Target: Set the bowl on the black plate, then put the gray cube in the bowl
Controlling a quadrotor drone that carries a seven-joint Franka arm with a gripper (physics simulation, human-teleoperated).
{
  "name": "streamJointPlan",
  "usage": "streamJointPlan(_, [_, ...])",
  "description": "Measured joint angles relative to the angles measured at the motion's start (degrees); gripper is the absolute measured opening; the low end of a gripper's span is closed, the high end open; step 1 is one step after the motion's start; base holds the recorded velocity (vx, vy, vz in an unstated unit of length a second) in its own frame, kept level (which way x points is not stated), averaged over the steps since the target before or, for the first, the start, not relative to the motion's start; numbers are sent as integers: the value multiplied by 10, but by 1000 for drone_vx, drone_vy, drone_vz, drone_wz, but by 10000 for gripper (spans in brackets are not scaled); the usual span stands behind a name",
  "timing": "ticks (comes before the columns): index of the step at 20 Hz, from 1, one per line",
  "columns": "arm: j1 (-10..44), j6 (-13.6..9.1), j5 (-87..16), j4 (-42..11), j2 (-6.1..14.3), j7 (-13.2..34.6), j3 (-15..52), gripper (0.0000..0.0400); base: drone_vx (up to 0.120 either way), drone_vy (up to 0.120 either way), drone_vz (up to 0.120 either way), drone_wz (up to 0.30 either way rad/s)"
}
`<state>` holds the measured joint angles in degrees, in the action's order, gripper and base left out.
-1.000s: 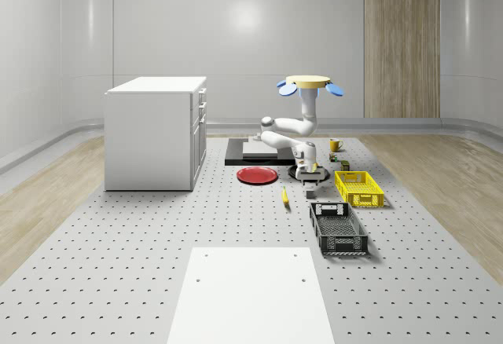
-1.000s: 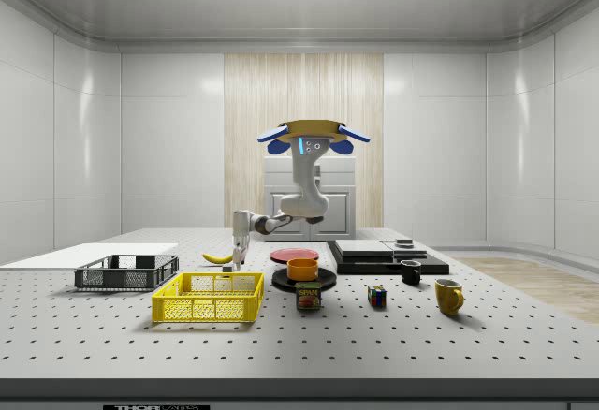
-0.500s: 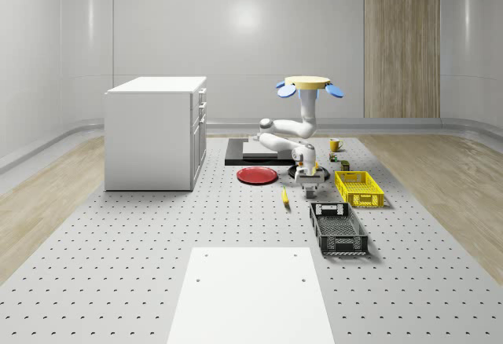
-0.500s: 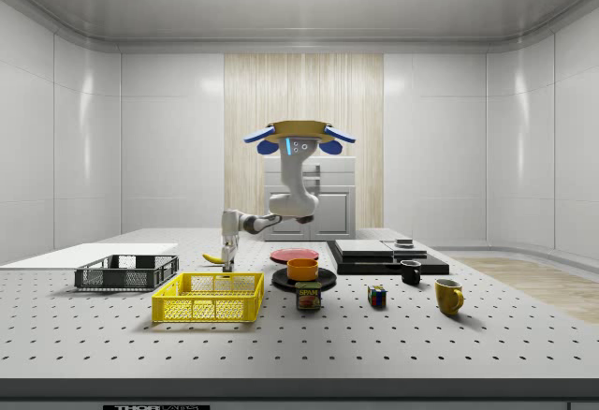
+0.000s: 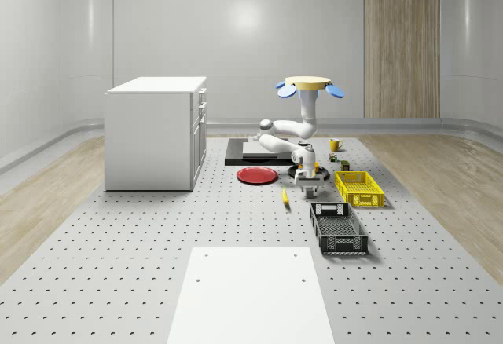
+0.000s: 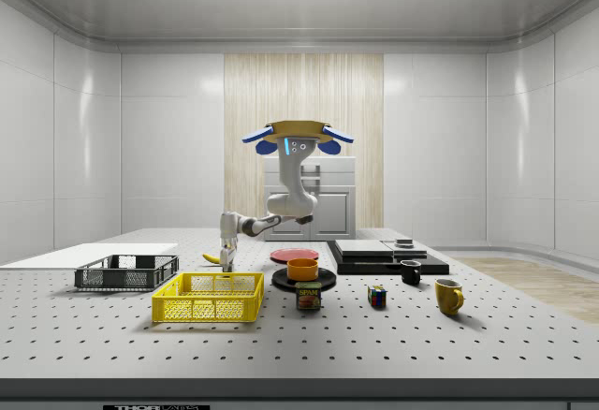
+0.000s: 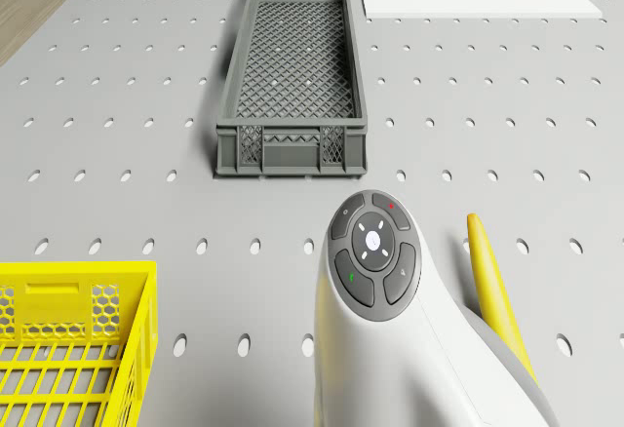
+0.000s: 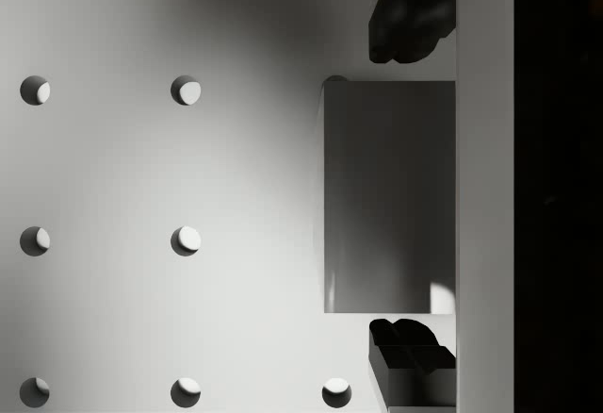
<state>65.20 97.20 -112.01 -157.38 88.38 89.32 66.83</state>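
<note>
1. One drone (image 5: 308, 85) hovers above the perforated table (image 5: 118, 242), right of centre in the whole-scene view and at upper centre in the side view. Its arm (image 6: 281, 209) hangs down and bends toward the side view's left.
2. The gripper (image 5: 308, 189) points straight down and is low over the table. In the whole-scene view it sits between the banana (image 5: 284, 197) on its left and the yellow basket (image 5: 359, 188) on its right, with the dark crate (image 5: 338, 228) lower in the frame.
3. In the wrist view, the gray cube (image 8: 389, 196) rests on the table directly under the gripper (image 8: 412, 191).
4. The two fingers (image 8: 405, 17) are spread, one on each side of the gray cube. A narrow gap shows between each fingertip and the nearest cube face; neither is pressed against it.
5. In the side view, the orange bowl (image 6: 302, 268) stands upright on the black plate (image 6: 304, 281) at centre frame, to the right of the gripper (image 6: 225, 262) and apart from it.
6. The gray cube is therefore on the table, outside the bowl.
7. In the drone view, the arm's wrist housing (image 7: 375, 261) lies just beside the banana (image 7: 497, 291), below the dark crate (image 7: 292, 66) and to the right of the yellow basket (image 7: 68, 349).
</note>
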Motion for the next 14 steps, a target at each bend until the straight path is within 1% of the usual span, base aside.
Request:
streamJointPlan(8, [12, 2, -7, 16, -7, -2, -7, 400, 0, 0, 0, 0])
streamJointPlan(9, [13, 2, -7, 18, -7, -2, -7, 388, 0, 0, 0, 0])
streamJointPlan(10, [14, 2, -7, 19, -8, -2, -7, 358, 0, 0, 0, 0])
streamJointPlan(12, [15, 2, -7, 20, -8, -3, -7, 315, 0, 0, 0, 0])
streamJointPlan(14, [15, 2, -7, 21, -9, -3, -7, 290, 0, 0, 0, 0])
